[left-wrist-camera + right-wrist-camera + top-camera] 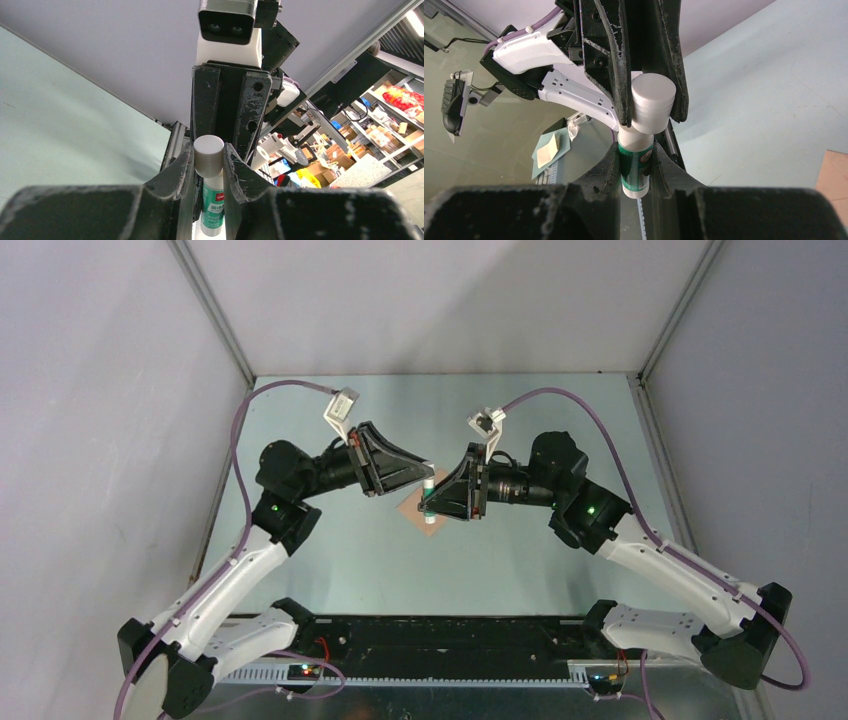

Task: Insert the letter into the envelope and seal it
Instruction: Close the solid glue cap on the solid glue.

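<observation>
A glue stick [429,498] with a green label and a white cap hangs between both grippers above the table's middle. My left gripper [429,478] is shut on the cap [208,154]. My right gripper [428,510] is shut on the green body [636,167]. The cap is off the body. In the left wrist view my left gripper [208,159] clamps the cap, and in the right wrist view my right gripper [636,172] clamps the body. A tan paper [408,505] lies flat under the grippers, mostly hidden, and one corner shows in the right wrist view [837,175]. I cannot tell whether it is the letter or the envelope.
The pale green table [330,560] is walled by grey panels at the back and sides. A black rail [440,635] with the arm bases runs along the near edge. A pale yellow folded note [547,150] lies on a green sheet far left in the right wrist view.
</observation>
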`<control>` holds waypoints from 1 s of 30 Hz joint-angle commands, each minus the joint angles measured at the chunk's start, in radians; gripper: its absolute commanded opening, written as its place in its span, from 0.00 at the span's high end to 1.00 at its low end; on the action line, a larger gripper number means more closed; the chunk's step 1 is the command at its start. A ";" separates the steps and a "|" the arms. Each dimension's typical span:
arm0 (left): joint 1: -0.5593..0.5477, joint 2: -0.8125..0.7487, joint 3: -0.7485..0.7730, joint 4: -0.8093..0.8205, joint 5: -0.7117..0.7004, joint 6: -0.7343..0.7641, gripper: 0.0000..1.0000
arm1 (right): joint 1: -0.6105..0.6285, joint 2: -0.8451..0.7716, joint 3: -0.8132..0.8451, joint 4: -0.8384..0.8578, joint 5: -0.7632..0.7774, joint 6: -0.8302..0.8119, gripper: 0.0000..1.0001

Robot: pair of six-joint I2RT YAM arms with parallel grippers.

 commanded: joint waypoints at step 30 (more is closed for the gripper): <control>-0.020 -0.048 0.032 -0.009 0.123 -0.017 1.00 | -0.013 -0.025 0.024 0.094 0.085 -0.024 1.00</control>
